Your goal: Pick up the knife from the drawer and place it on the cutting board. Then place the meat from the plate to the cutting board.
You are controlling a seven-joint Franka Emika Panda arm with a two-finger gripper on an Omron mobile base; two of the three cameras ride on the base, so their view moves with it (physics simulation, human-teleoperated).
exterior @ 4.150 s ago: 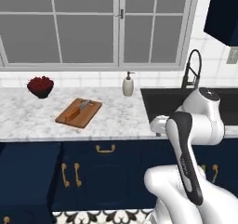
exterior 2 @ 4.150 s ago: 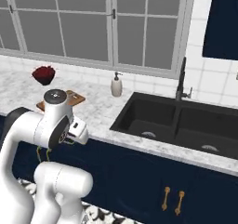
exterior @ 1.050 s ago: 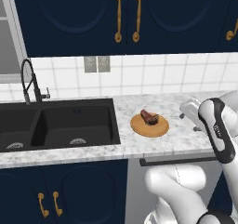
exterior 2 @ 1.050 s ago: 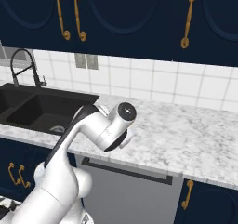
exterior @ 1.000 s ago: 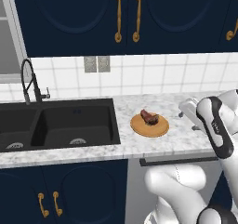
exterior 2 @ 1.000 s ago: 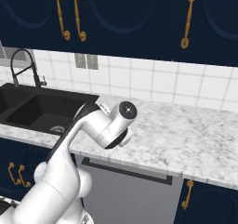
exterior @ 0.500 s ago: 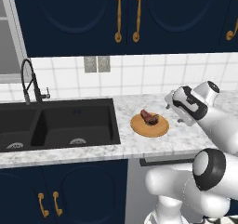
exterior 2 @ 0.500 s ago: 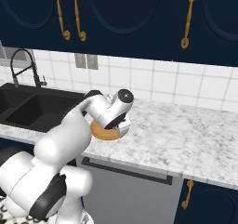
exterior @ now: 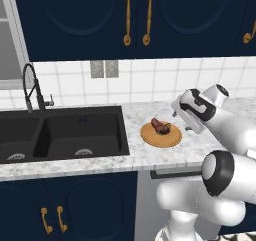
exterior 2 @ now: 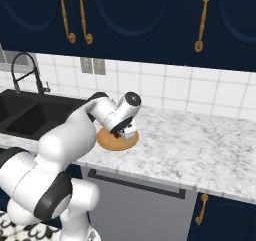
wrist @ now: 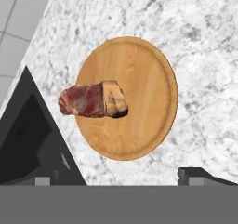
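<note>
The round tan plate (exterior: pixel 155 139) lies on the marble counter just right of the sink, with the reddish-brown meat (exterior: pixel 160 125) on it. In the hand view the meat (wrist: pixel 93 100) lies on the left part of the plate (wrist: pixel 144 79), overhanging its rim slightly. My gripper (exterior: pixel 179 121) hovers over the plate's right edge, open, with nothing between its fingers. From the right base view the gripper (exterior 2: pixel 126 131) hangs above the plate (exterior 2: pixel 112 142). Its dark fingertips (wrist: pixel 44 180) stand wide apart below the plate in the hand view. The knife, drawer and cutting board are out of view.
A black double sink (exterior: pixel 60 135) with a dark faucet (exterior: pixel 30 87) lies left of the plate. Marble counter (exterior 2: pixel 200 140) stretches to the right. Navy upper cabinets with brass handles (exterior: pixel 128 15) hang above, and a grey dishwasher front (exterior 2: pixel 135 195) sits under the counter.
The base drove from the cutting board's counter to this spot past the sink. Over the last second the hand moved slightly left from just right of the plate, closer to it, jaws staying open.
</note>
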